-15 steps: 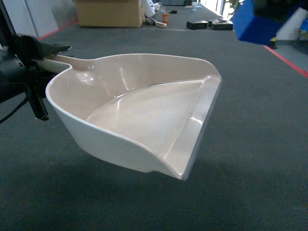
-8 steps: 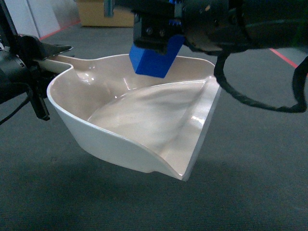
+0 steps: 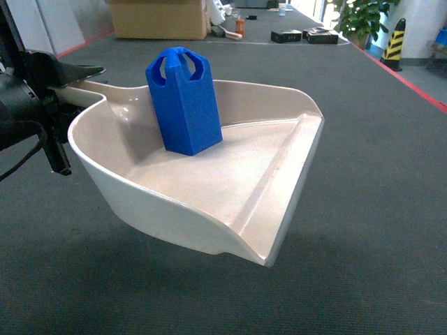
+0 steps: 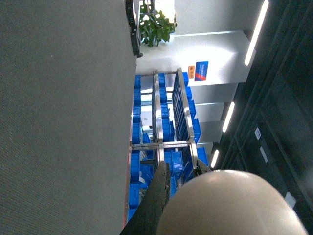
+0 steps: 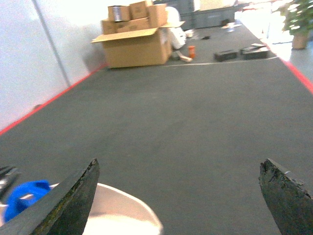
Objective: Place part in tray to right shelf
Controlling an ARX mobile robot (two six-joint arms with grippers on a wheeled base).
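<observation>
The small bright-blue plastic block with a peaked, hole-pierced top (image 3: 183, 100) stands upright inside the cream-white glossy dustpan-shaped tray (image 3: 230, 202), toward its back wall near where the handle joins, its base resting on the tray's floor and nothing gripping it. In the right wrist view the same blue block (image 5: 24, 197) shows at the lower left, next to a curved piece of the tray's rim (image 5: 122, 210). The tray is held above a dark grey carpeted floor (image 3: 377, 209), its flat front lip pointing toward the lower right of the head view and its long straight handle (image 3: 84, 87) running off to the upper left. There the left pincer (image 3: 66, 75) is clamped on the handle, black fingers pressed against it top and bottom. The left wrist view shows one dark finger (image 4: 156, 200) lying against the rounded cream handle end (image 4: 230, 205), with a stainless-steel rack holding blue crates (image 4: 166, 132) in the distance. The right pincer (image 5: 181, 196) is spread wide apart and holds nothing, its two dark fingertips at either edge of its own view, raised above the floor. Farther off stand a large brown cardboard box (image 3: 159, 18), a green potted plant (image 3: 360, 17) and a yellow-and-black striped cone (image 3: 394, 42).
</observation>
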